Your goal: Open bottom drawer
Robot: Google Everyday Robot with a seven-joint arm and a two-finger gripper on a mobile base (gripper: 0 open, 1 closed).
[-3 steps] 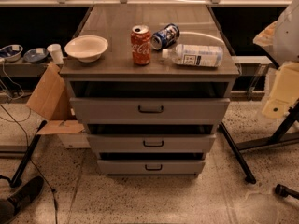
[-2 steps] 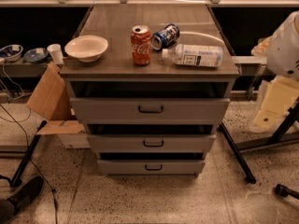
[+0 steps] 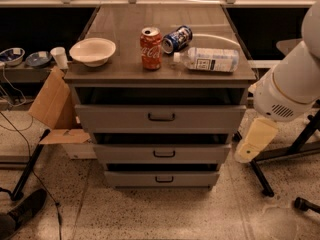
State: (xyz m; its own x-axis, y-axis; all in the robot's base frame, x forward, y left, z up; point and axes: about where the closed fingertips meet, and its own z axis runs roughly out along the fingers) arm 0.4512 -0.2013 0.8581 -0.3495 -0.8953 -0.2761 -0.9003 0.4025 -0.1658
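The bottom drawer (image 3: 162, 178) is the lowest grey front of the grey cabinet (image 3: 160, 74), closed, with a small dark bar handle (image 3: 164, 179). Above it are the middle drawer (image 3: 162, 154) and the wide top drawer (image 3: 161, 117), both closed. My white arm (image 3: 292, 81) comes in from the right. Its cream-coloured gripper (image 3: 254, 140) hangs beside the cabinet's right side, level with the middle drawer, apart from the drawer fronts and handles.
On the cabinet top stand a white bowl (image 3: 92, 51), a red cola can (image 3: 151, 48), a blue can on its side (image 3: 176, 39) and a lying plastic bottle (image 3: 210, 60). A cardboard box (image 3: 55, 109) leans at the left. Black stand legs (image 3: 260, 176) are at the right.
My arm has moved left and down, further into view. The gripper has come closer to the cabinet's right side. The drawers have not moved.
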